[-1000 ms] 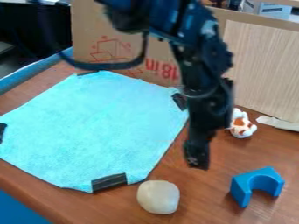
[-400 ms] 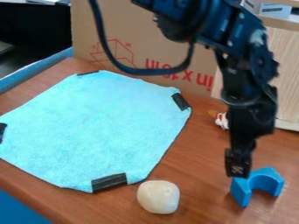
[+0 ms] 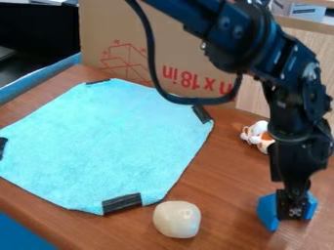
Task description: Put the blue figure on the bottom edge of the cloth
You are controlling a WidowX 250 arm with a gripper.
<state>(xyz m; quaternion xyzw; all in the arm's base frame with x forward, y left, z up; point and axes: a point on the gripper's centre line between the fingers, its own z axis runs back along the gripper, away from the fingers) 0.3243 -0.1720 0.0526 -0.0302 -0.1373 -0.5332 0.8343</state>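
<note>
The tool (image 3: 293, 207) hung over the blue figure (image 3: 267, 214), covering its middle; whether it was open or closed on it, I could not tell. The figure was on the worktop (image 3: 225, 183), well apart from the cloth (image 3: 98, 141). Securing the grasp seemed the step in hand; next would come a lift and a carry to the cloth's bottom edge, by the black strip (image 3: 122, 203). The figure looked smooth and hard, with straight-cut sides. Near that edge sat a pale, rounded lump (image 3: 177, 219); the cloth was soft-napped, the worktop wood-grained.
</note>
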